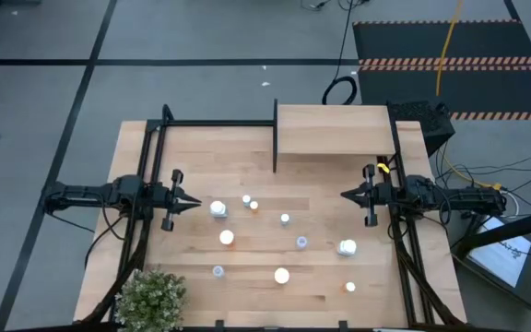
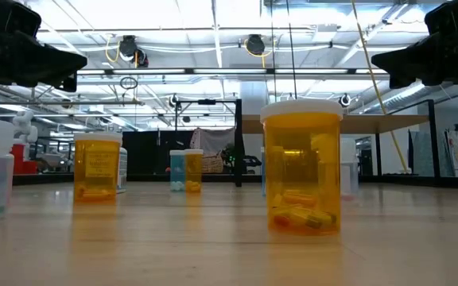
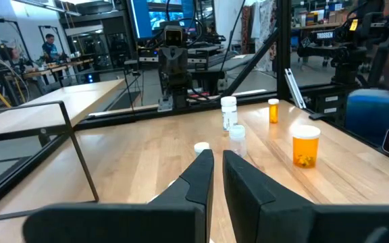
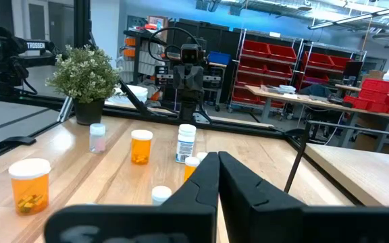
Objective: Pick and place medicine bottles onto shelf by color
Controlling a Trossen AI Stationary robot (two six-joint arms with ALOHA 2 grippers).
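Observation:
Several small medicine bottles with white caps stand upright on the light-wood tabletop between my arms, some orange, such as the big one [image 2: 302,171] and another [image 1: 226,238], some pale, such as one [image 1: 301,243] and a larger one [image 1: 348,247]. The shelf [image 1: 330,129], a raised wood panel with a black upright edge [image 1: 276,136], stands at the far side and holds nothing. My left gripper [image 1: 196,201] hovers shut at the left, pointing level toward the bottles. My right gripper [image 1: 344,195] hovers shut at the right, facing it. Neither holds anything.
A potted plant [image 1: 150,295] stands at the near left corner. Black frame rails [image 1: 155,157] run along the left and right table sides. The bare wood in front of the shelf [image 1: 321,175] gives free room.

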